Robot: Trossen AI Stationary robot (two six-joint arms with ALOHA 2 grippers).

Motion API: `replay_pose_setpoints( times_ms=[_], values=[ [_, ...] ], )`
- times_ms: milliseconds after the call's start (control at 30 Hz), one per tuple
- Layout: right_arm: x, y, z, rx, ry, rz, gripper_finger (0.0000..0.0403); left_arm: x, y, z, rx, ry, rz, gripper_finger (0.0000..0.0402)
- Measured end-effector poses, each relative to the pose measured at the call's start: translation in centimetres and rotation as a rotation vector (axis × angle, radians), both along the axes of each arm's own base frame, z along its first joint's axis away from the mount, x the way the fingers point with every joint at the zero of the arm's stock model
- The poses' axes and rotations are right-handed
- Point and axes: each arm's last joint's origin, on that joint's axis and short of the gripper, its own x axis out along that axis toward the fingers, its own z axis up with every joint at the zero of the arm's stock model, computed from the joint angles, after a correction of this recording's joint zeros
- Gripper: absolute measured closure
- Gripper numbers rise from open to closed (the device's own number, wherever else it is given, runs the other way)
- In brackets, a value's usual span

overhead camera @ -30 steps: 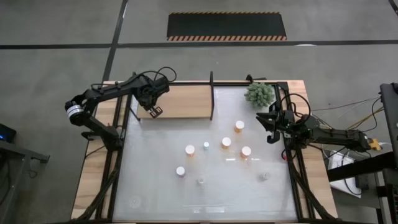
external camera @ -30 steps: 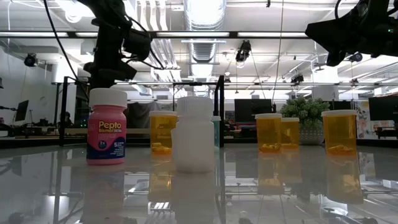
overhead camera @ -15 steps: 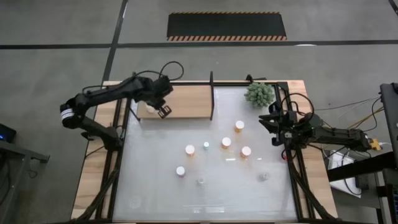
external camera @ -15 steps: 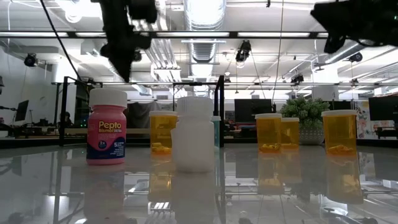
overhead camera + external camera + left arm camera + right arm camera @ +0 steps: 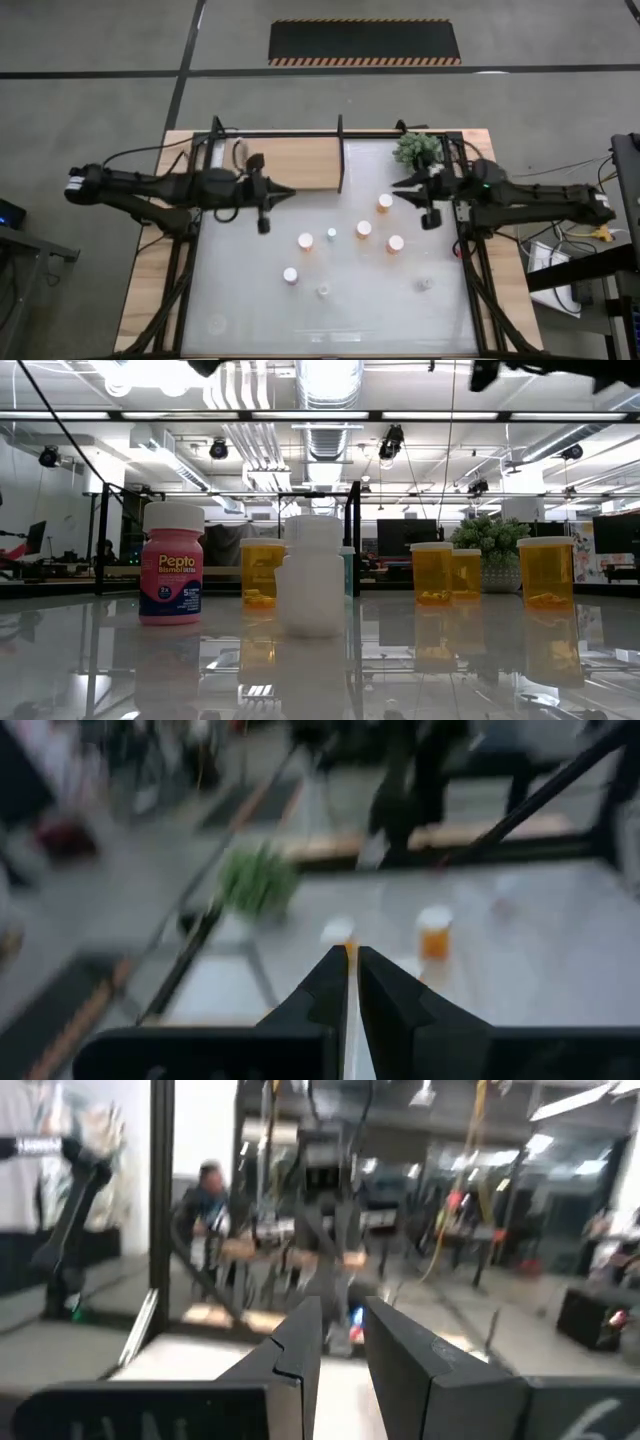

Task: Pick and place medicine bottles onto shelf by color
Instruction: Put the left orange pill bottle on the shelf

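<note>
Several small bottles stand on their bases on the white tabletop (image 5: 250, 320). Orange ones stand at the middle (image 5: 364, 229), right of it (image 5: 396, 243), farther back (image 5: 385, 202) and to the left (image 5: 306, 241). A pink bottle (image 5: 172, 565) and a white one (image 5: 313, 575) stand nearest the low camera. The wooden shelf (image 5: 300, 163) lies at the far left. My left gripper (image 5: 288, 194) is shut, held level above the shelf's near edge and pointing right. My right gripper (image 5: 398, 183) points left, high over the table's far right, with a narrow gap between its fingers (image 5: 343, 1342). Both are empty.
A spiky green plant (image 5: 417, 149) stands at the far right corner, just behind my right gripper. A black frame bar (image 5: 341, 160) ends the shelf on its right. Two tiny clear bottles (image 5: 323, 291) (image 5: 424, 284) and a small teal one (image 5: 331, 234) stand on the tabletop.
My left gripper has left the shelf, gone up and toward the table's near right, and tipped from pointing down to level. My right gripper has risen, tipped level and reached toward the left. Both have left the low view. The bottles on the tabletop have stayed put.
</note>
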Motion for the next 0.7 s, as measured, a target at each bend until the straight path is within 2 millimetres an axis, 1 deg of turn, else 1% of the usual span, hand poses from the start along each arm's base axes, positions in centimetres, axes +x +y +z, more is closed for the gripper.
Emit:
replay_pose_setpoints(
  times_ms=[100, 200, 267, 300, 400, 500, 600, 700],
  values=[
    [2.1, 0.4, 1.3, -0.022, 0.058, 0.031, 0.0335, -0.7, -0.7, -1.1, 0.058, -0.102, -0.043, 0.0392],
    [4.3, 0.8, 1.8, -0.034, 0.159, 0.058, 0.0335, -1.5, -0.8, -2.6, 0.097, -0.16, -0.057, 0.0392],
    [5.6, 1.1, 3.2, -0.047, 0.149, 0.075, 0.0335, -2.1, -0.7, -3.4, 0.103, -0.2, -0.056, 0.0392],
    [6.3, 1.2, 3.5, -0.052, 0.17, 0.082, 0.0335, -2.4, -0.7, -3.8, 0.112, -0.218, -0.055, 0.0392],
    [8.7, 1.7, 4.1, -0.048, 0.245, 0.103, 0.0335, -3.5, -0.5, -4.9, 0.136, -0.282, -0.051, 0.0392],
    [11.0, 2.0, 3.7, -0.037, 0.369, 0.118, 0.0335, -4.4, -0.3, -5.7, 0.134, -0.34, -0.045, 0.0392],
    [13.1, 2.1, 4.5, -0.028, 0.424, 0.122, 0.0335, -5.2, -0.2, -6.3, 0.13, -0.371, -0.042, 0.0392],
    [15.3, 2.1, 4.1, -0.022, 0.519, 0.124, 0.0335, -5.8, -0.1, -6.9, 0.127, -0.377, -0.042, 0.0392]
  ],
)
